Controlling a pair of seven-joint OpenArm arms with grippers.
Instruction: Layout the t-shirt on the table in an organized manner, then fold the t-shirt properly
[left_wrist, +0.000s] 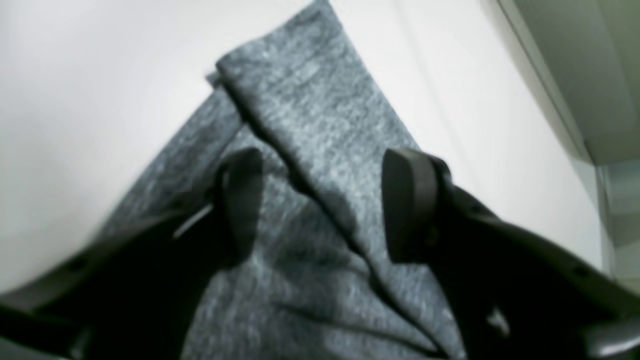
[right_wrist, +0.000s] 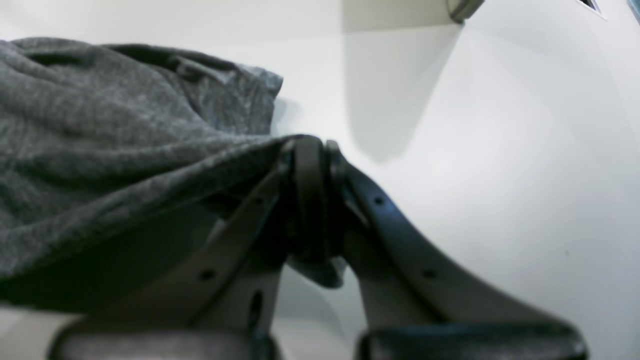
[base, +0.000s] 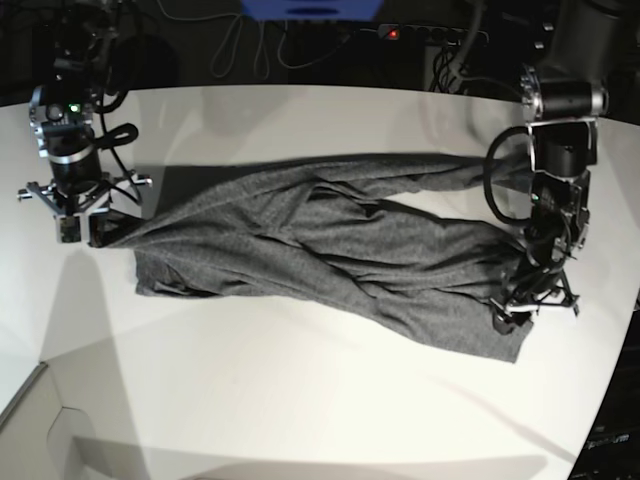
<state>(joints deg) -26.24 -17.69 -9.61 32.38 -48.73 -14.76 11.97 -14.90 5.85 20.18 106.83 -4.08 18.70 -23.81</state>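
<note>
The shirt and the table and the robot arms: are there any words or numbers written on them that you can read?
No readable text in any view.
The t-shirt: plain grey, no print or label showing.
The table: bare white, no marks.
The two arms: no legible label or number.
Top right corner of the right wrist view: a small dark patch, too small and cut off to read.

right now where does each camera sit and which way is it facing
left wrist: on the left arm, looking down past the open left gripper onto the t-shirt.
right wrist: on the right arm, looking along the right gripper, shut on a t-shirt edge.
base: high, facing both arms across the table.
shared: all show the t-shirt.
</note>
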